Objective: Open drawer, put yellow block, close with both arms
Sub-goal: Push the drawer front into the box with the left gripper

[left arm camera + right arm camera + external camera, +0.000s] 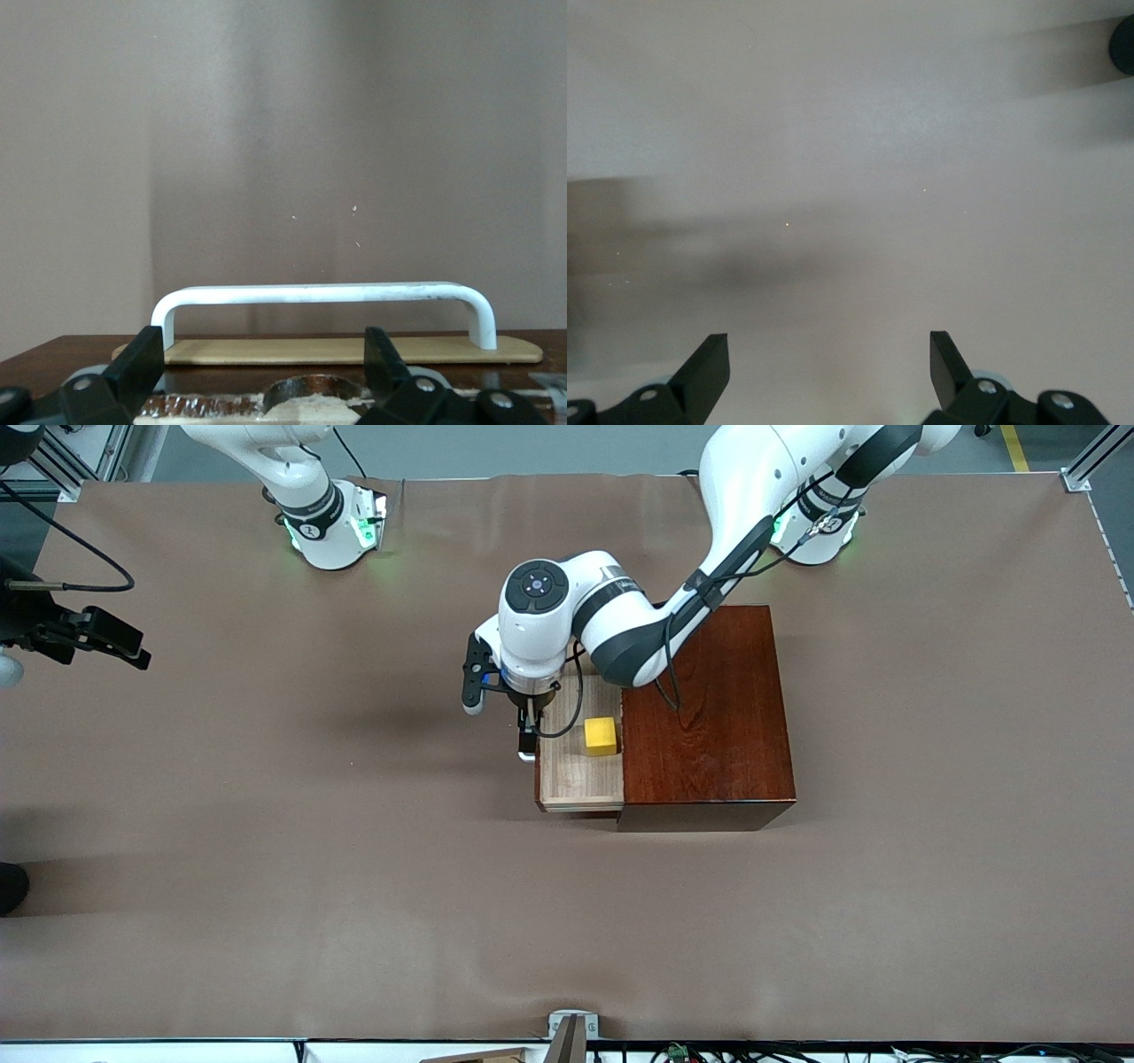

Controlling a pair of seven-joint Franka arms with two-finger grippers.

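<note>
A: Looking at the drawer (580,766), it stands pulled out of the box (706,717) toward the right arm's end of the table (266,868). The block (601,736) lies in the tray, close to the box's open edge.

B: And the left gripper (528,737)?

A: It hangs over the drawer's front edge, fingers pointing down. In the left wrist view its fingers (142,367) stand apart, with nothing between them. The white handle (323,297) shows just past the fingertips, not gripped.

B: So the block is not between the jaws?

A: No. It sits in the tray beside the gripper, toward the box, apart from the fingers.

B: The right gripper (111,638)?

A: It waits over the table's edge at the right arm's end, well apart from the drawer. Its fingers (709,372) are spread wide and hold nothing.
</note>
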